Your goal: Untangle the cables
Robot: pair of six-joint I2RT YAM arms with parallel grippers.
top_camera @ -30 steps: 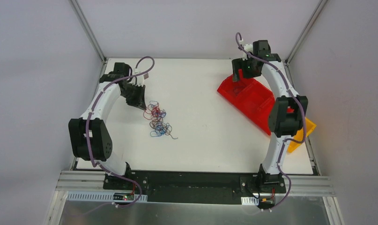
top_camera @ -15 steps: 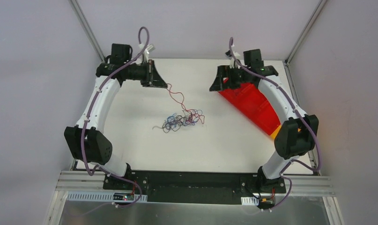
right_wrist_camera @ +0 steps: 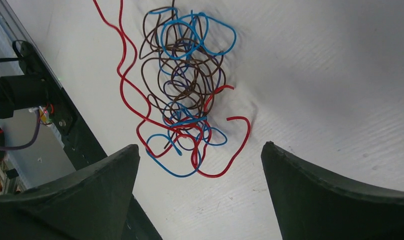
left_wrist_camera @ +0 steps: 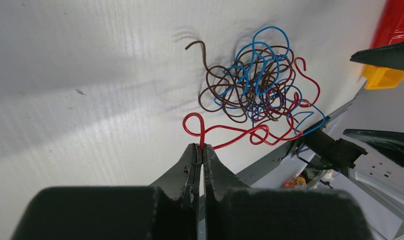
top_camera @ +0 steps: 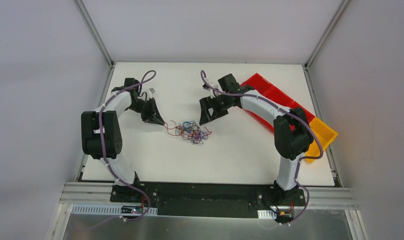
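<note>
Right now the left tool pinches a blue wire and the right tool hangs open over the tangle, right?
No: the left tool pinches a red wire, per the left wrist view. The right tool does hang open over the tangle.

A white worktop [top_camera: 230, 160] sits evenly lit inside an enclosure of plain pale grey walls [top_camera: 210, 30], with slanting aluminium posts [top_camera: 92, 30] at its far corners and, along the near edge, a black base strip [top_camera: 210, 192] above a dull metal sheet [top_camera: 210, 227].
</note>
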